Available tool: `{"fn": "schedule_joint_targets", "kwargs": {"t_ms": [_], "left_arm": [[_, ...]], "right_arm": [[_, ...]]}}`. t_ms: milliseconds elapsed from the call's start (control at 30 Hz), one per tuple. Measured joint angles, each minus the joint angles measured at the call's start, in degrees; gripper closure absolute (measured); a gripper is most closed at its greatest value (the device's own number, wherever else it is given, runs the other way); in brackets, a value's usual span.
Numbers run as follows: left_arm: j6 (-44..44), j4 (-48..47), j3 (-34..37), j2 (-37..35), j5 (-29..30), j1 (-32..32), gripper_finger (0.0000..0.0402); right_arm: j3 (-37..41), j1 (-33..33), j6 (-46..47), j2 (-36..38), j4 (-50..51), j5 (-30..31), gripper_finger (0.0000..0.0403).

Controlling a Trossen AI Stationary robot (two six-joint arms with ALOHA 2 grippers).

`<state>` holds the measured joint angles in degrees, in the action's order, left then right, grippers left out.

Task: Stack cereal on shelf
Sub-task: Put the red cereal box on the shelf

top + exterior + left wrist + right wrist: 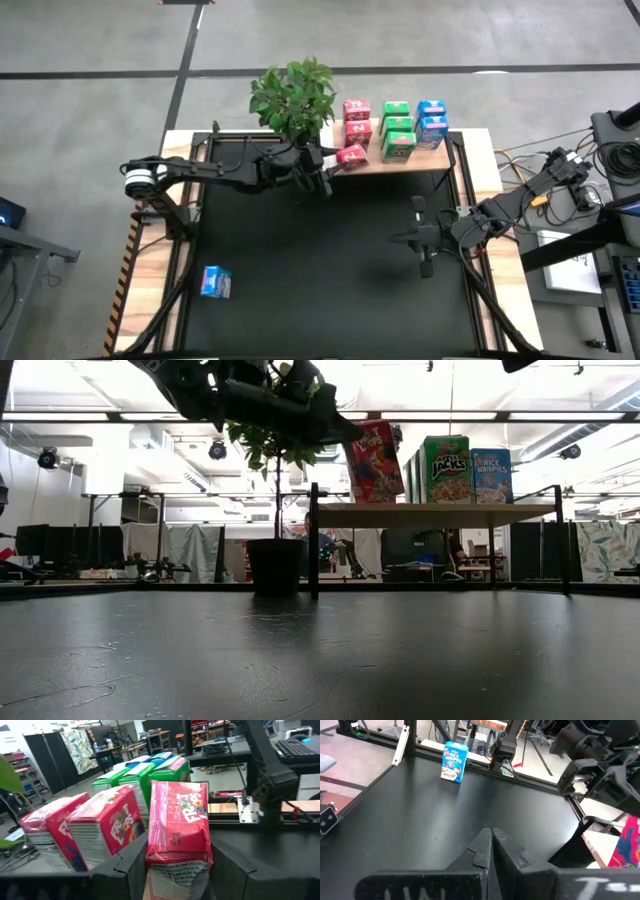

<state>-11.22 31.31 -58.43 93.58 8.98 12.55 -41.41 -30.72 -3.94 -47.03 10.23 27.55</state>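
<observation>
While clamped in the left gripper [175, 870], pink Froot Loops box [178, 822], right gripper [491, 847] clenched empty.

A grey concrete floor [100, 40] with darker seam lines runs around the table [300, 260], whose top is black with pale wood strips along its side edges. A leafy potted plant [292, 95] stands at the far edge. Beyond it the room is an open workshop: a white ceiling with long bright lights [120, 390], black folding screens [60, 550], a patterned curtain [605, 550], and cluttered desks [160, 737]. A keyboard [295, 747] lies on one desk.
</observation>
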Motion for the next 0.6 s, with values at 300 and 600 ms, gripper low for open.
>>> {"fn": "schedule_joint_targets", "kwargs": {"t_ms": [300, 600], "left_arm": [[0.18, 0.59, 0.0, 0.35, 0.13, 0.34, 0.0236], [0.41, 0.59, 0.0, 0.35, 0.11, 1.2, 0.0205]], "right_arm": [[0.0, 0.0, 0.18, 0.0, 0.16, 0.11, 0.0394], [0.0, 0.0, -0.1, 0.0, 0.16, 1.18, 0.0394]]}}
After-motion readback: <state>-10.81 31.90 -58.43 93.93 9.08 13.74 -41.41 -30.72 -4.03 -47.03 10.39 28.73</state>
